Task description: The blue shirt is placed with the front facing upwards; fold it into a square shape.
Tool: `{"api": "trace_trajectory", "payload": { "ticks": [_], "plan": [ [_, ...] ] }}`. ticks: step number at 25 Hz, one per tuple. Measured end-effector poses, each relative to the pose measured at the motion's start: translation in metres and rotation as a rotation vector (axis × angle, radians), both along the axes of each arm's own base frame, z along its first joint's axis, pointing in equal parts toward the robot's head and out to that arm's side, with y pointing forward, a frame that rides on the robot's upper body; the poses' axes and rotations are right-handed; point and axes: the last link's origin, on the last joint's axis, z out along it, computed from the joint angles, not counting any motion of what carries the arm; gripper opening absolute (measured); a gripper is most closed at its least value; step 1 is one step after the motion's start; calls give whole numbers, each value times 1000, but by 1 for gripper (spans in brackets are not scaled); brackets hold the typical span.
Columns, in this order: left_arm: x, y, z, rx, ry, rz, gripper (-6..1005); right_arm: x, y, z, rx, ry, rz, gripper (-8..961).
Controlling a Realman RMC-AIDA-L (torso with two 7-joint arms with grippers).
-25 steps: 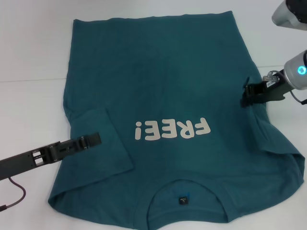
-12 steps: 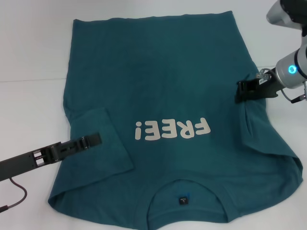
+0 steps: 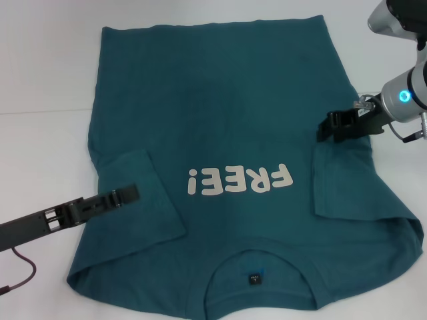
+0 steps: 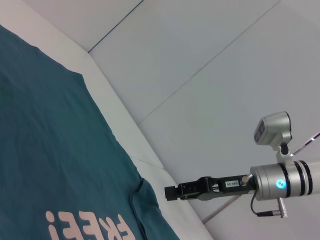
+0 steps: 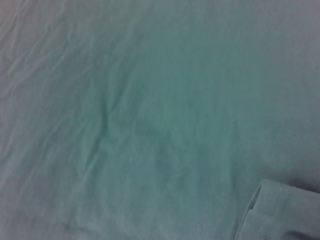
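The blue shirt [image 3: 227, 113] is dark teal-blue, with cream "FREE!" lettering [image 3: 240, 180] and a small dark tag [image 3: 254, 279]. The table [image 3: 40, 73] is white.

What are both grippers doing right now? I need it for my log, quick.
Left gripper: over the folded left sleeve of the blue shirt; open or shut cannot be told.
Right gripper: opening, letting go of the folded right sleeve.

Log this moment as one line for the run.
blue shirt: face up, both sleeves folded inward | right end effector: at right sleeve fold | left end effector: over left sleeve
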Motion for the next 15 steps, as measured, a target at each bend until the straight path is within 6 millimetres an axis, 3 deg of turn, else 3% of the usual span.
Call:
{"api": "trace_trajectory", "payload": {
  "ticks": [4, 6, 11, 15],
  "plan": [
    [-2, 0, 2, 10, -6, 10, 812, -2, -3, 3, -43, 24, 34, 274],
    [-3, 1, 4, 11, -13, 25, 812, -4, -8, 7, -75, 72, 61, 370],
    [-10, 0, 16, 23, -73, 110, 811, -6, -25, 28, -75, 300, 138, 593],
    [-20, -2, 27, 27, -139, 210, 811, 5, -43, 45, -55, 450, 136, 750]
  ]
}}
